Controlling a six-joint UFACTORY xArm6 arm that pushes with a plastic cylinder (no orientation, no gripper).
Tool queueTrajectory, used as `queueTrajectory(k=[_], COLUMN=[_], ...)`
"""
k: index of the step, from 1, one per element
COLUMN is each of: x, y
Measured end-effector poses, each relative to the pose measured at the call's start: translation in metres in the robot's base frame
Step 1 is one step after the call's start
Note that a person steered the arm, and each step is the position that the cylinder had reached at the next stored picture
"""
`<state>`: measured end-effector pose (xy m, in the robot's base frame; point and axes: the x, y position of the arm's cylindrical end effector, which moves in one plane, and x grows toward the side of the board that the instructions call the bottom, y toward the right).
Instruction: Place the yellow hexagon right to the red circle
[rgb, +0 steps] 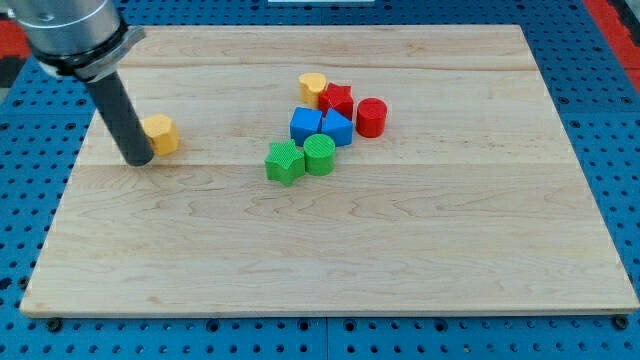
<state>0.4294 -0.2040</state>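
Observation:
The yellow hexagon (160, 133) lies at the view's left on the wooden board. My tip (138, 160) stands just left of it, touching or nearly touching its left side. The red circle (371, 117) sits at the right end of a cluster near the board's middle, far to the right of the hexagon.
The cluster holds a yellow block (313, 88), a red star (337, 100), a blue cube (306, 125), another blue block (337, 128), a green star (285, 161) and a green circle (320, 155). The board (330, 260) lies on a blue pegboard.

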Motion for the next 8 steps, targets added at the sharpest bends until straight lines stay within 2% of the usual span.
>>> queueTrajectory(k=[2, 3, 4, 5, 6, 8], x=[-0.084, -0.137, -0.157, -0.180, -0.190, -0.168], y=[0.027, 0.067, 0.075, 0.047, 0.101, 0.335])
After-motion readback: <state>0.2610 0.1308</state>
